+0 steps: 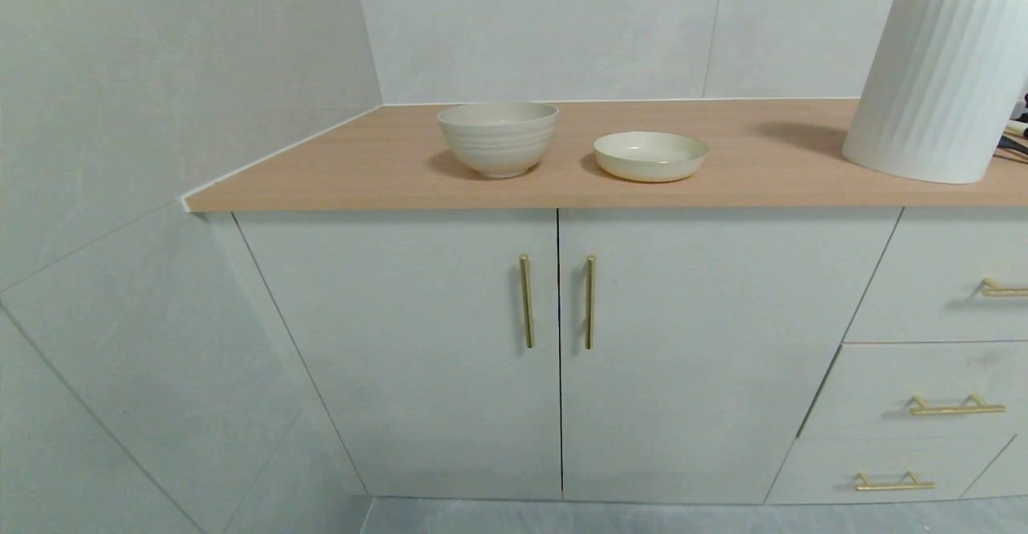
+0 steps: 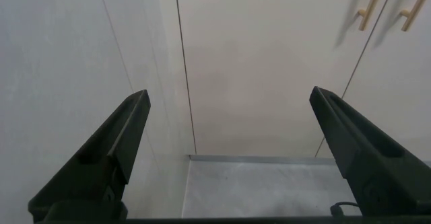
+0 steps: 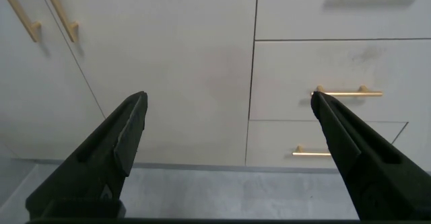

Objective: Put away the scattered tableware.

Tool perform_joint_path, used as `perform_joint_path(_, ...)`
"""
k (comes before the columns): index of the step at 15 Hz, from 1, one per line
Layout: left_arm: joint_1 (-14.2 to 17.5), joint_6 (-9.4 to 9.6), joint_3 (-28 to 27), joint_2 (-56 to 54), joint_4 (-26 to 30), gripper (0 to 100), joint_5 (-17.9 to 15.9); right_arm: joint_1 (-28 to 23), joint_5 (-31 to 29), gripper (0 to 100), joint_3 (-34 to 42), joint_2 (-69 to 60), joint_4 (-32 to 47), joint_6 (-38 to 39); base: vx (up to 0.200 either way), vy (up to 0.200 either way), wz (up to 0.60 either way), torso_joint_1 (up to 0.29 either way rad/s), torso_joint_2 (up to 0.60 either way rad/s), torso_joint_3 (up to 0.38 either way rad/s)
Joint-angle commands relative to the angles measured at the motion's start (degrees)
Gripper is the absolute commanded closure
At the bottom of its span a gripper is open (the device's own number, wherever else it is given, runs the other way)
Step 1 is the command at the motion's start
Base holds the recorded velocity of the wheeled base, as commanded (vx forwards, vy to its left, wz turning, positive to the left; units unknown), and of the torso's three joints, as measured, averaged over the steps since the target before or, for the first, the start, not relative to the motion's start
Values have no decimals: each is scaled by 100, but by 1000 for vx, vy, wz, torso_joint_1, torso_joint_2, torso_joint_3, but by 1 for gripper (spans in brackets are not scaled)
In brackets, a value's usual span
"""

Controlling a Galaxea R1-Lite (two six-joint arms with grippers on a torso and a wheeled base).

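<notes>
Two pieces of tableware sit on the wooden countertop (image 1: pixel 385 165), upper centre of the head view: a ribbed bowl (image 1: pixel 498 136) and, just beside it to the right, a shallow dish (image 1: pixel 650 155). They are apart, not touching, both upright and empty as far as I can see. A tall white ribbed container (image 1: pixel 940 84) stands at the upper right, well apart from them.

Below, mid-frame, the double cabinet doors (image 1: pixel 418 341) are closed, gold handles (image 1: pixel 526 301) side by side at the seam; drawers (image 1: pixel 923 389) at lower right are closed too.

Left gripper (image 2: pixel 227 99) has its jaws spread wide, holding nothing, down low facing the cabinet front near the floor. Right gripper (image 3: pixel 227 99) is likewise wide and empty, facing the door and drawer fronts.

Step in hand: looks like the very start, nothing picked up, storage not opened. Next move probably calls for either raising an arm to countertop level over the bowl or dish rim, or lining a gripper around a door handle to open the cabinet first. Can't tell which.
</notes>
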Motion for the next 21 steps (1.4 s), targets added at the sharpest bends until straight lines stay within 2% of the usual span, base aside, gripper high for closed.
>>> perform_joint_path(1, 2, 0, 0, 1, 0, 0, 4, 1, 2, 0, 0, -2, 0, -10, 0, 0, 0, 0, 0, 0)
perform_joint_path(7, 2, 0, 0, 1, 0, 0, 4, 1, 11, 0, -9, -2, -35, -27, 0, 0, 0, 0, 0, 0)
perform_joint_path(8, 2, 0, 0, 1, 0, 0, 4, 10, 187, 0, -272, 33, -53, 60, 0, 0, 0, 0, 0, 0)
perform_joint_path(10, 2, 0, 0, 1, 0, 0, 4, 62, 1092, 0, -888, 279, 149, 351, 0, 0, 0, 0, 0, 0)
perform_joint_path(12, 2, 0, 0, 1, 0, 0, 4, 106, 2217, 0, -1037, 1263, 448, 227, 0, 0, 0, 0, 0, 0)
perform_joint_path(13, 2, 0, 0, 1, 0, 0, 4, 106, 2366, 0, -1090, 1562, 439, 131, 0, 0, 0, 0, 0, 0)
perform_joint_path(14, 2, 0, 0, 1, 0, 0, 4, 124, 2525, 0, -1406, 2459, 439, 104, 0, 0, 0, 0, 0, 0)
perform_joint_path(15, 2, 0, 0, 1, 0, 0, 4, 124, 2525, 0, -1406, 2459, 439, 104, 0, 0, 0, 0, 0, 0)
perform_joint_path(16, 2, 0, 0, 1, 0, 0, 4, 273, 2551, 0, -1872, 3505, 431, 96, 0, 0, 0, 0, 0, 0)
perform_joint_path(18, 2, 9, 0, 1, 0, 0, 4, 1381, 2533, 0, -2575, 4849, 185, 148, 0, 0, 0, 0, 0, 0)
perform_joint_path(20, 2, 9, 0, 1, 0, 0, 4, 2400, 2437, 0, -2936, 6053, -562, 342, 0, 0, 0, 0, 0, 0)
perform_joint_path(21, 2, 9, 0, 1, 0, 0, 4, 2629, 2331, 0, -3103, 6660, -984, 351, 0, 0, 0, 0, 0, 0)
